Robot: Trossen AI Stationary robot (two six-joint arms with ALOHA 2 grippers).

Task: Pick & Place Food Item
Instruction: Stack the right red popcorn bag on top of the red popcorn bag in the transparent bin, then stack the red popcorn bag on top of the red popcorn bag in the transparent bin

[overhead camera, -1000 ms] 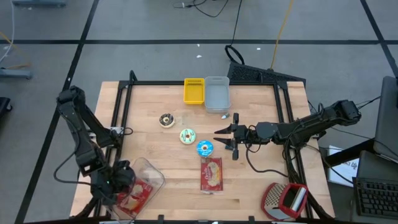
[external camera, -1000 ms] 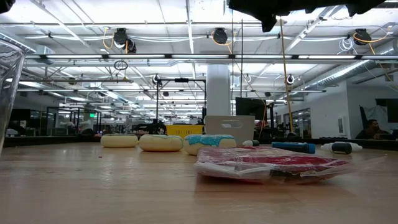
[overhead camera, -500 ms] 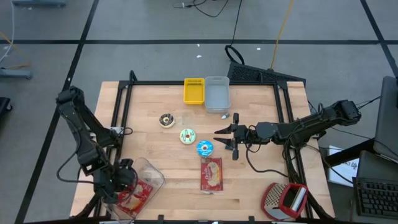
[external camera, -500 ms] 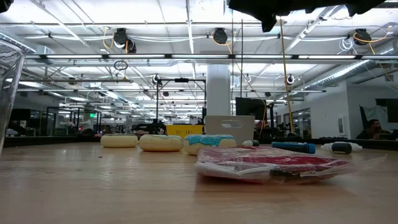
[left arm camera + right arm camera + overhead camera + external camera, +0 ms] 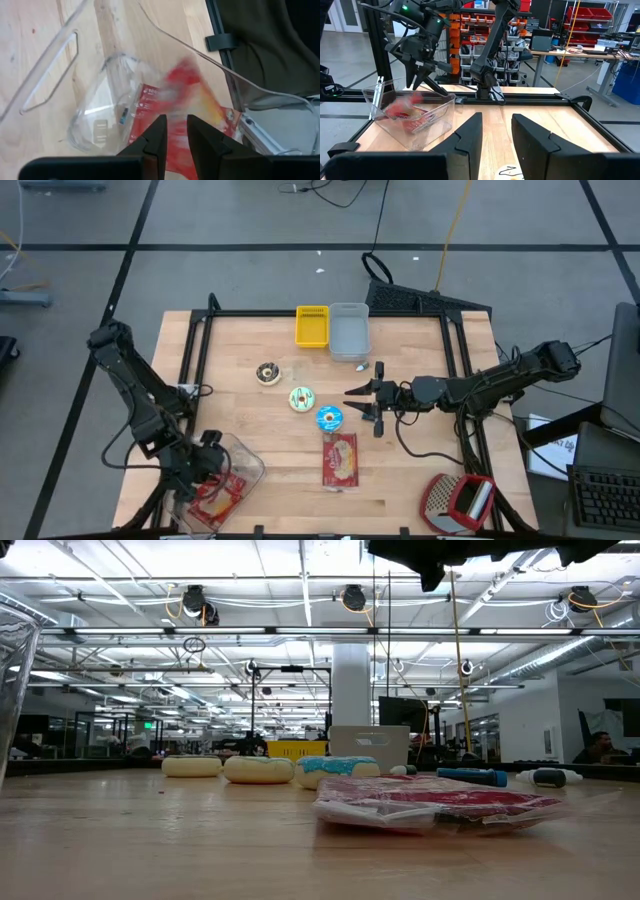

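My left gripper (image 5: 212,467) hangs at about seven o'clock on the table (image 5: 400,490), fingers narrow with a slim gap, above the clear container (image 5: 232,472). The red food packet (image 5: 195,120) lies inside that container, blurred, so apparently loose. My right gripper (image 5: 358,403) waits near the centre, fingers slightly apart, just beside the blue doughnut (image 5: 329,417).

Two dark jointed arms with looping black cables
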